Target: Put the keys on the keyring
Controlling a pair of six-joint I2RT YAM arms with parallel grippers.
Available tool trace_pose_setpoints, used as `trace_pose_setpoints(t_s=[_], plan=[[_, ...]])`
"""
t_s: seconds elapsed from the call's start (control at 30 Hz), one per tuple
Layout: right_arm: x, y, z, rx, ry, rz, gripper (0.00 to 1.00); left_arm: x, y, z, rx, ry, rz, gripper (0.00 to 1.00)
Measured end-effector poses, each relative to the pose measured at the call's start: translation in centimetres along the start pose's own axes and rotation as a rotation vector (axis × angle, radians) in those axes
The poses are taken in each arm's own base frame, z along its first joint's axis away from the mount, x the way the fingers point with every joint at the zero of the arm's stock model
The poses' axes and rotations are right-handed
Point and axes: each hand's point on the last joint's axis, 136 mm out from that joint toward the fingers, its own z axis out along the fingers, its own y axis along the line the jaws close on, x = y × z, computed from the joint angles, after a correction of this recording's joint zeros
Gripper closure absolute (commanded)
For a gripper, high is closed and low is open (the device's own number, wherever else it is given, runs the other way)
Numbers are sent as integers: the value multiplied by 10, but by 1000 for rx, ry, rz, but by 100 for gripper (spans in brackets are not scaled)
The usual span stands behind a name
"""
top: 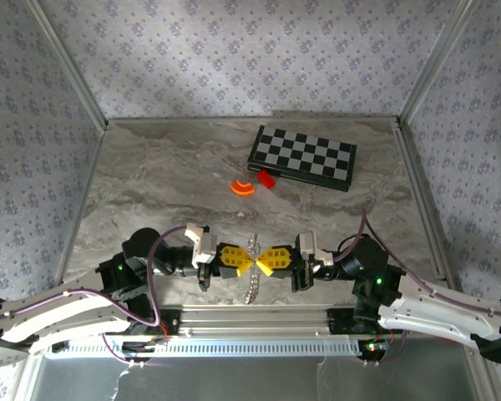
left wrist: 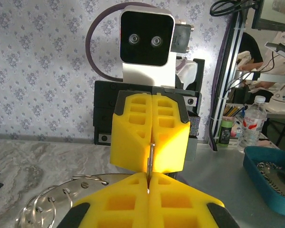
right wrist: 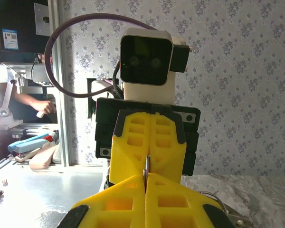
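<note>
Near the table's front edge my two grippers meet tip to tip: left gripper, right gripper. Both pairs of yellow fingers are shut on a thin silvery strip of the keyring, seen edge-on between them. Its chain hangs towards the near edge. In the left wrist view more wire loops of the keyring lie low on the left, below my fingers. In the right wrist view the loops show low on the right. The keys are hidden.
A checkered board box lies at the back right, with a red block and an orange arc piece just in front of it. Patterned walls close off three sides. A blue tray sits beyond the table's side.
</note>
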Motion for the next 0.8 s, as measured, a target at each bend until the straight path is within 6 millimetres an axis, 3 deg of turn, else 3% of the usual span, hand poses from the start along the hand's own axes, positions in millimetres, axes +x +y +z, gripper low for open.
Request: trace_pose_setpoints(t_s=[0.17,0.3,0.43,0.67,0.8], plan=[[6,1,-5,8,33,8,99,7,0,2,6,24,-2,100],[16,-1,-14,37,89,4,72,18,1,4,6,69,4,100],[16,-6,-26,91,136,-12,60,22,1,2,2,108,17,100],[1,-12,-41,154,211,-41,55,14,5,-1,-33,159,76,100],[11,-14,-40,162,279,-28,54,26,12,-1,-62,228,94,100]])
